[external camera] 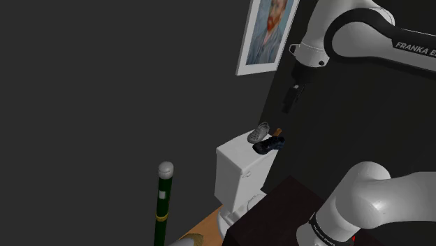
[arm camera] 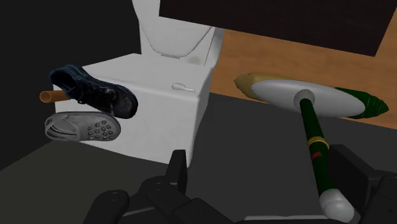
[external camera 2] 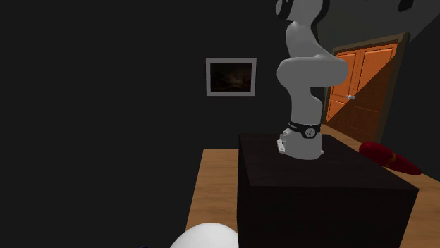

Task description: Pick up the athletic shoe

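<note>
Shoulder view: shows dark lace-up athletic shoe (external camera: 269, 145) on top of white toilet tank (external camera: 237, 168), at the edge nearest the arm. Puts grey shoe (external camera: 259, 132) just beside it, toward the view's left, w/ brown stub (external camera: 278, 131) close to both. Has gripper (external camera: 288, 105) hanging above the shoes, well apart from them; can't tell finger gap from here. Also takes in portrait (external camera: 269, 31) on dark wall, green-black pole (external camera: 163, 203) w/ grey knob on top, and dark stand (external camera: 276, 216) at lower right.

Second ext view: shows arm base bolted on the stand, wood floor (external camera 2: 211, 183) alongside, orange door (external camera 2: 363, 84) behind, framed pic (external camera 2: 230, 76) on wall, red obj (external camera 2: 389, 158) low beside the stand.

Wrist view: shows fingers (arm camera: 178, 167) spread wide apart, clasping nothing. Places athletic shoe on tank top, far ahead of the fingertips and off to one side, grey shoe right next to it (contact unclear), brown stub poking out at one end. Catches pole running toward the gripper from a pale oval head on the floor.
</note>
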Available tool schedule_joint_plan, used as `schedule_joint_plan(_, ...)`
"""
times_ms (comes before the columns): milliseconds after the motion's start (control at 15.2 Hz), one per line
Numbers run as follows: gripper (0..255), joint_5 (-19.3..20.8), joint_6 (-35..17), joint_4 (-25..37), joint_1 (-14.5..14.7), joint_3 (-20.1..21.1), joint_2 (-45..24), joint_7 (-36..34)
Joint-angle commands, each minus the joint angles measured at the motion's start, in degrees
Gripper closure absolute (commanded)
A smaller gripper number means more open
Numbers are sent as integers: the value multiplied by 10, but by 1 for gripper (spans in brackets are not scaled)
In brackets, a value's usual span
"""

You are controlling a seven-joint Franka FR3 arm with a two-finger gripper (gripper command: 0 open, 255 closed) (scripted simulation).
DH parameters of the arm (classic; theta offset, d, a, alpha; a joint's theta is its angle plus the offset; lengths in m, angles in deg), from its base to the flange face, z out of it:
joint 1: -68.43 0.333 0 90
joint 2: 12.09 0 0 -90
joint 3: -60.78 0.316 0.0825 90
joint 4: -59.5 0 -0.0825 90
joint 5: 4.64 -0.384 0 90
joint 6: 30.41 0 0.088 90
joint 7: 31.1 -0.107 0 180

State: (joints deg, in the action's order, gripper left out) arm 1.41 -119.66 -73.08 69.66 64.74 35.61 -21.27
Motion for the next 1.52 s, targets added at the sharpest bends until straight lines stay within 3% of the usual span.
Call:
schedule_joint_plan(0, 0, 0, 0, 0, 0, 0, 0, 0)
schedule_joint_plan(726, 0, 55, -167, -73, -50, -112, -79, 59)
schedule_joint_plan(1452, 0, 70, -335, -63, -84, -227, -242, 127)
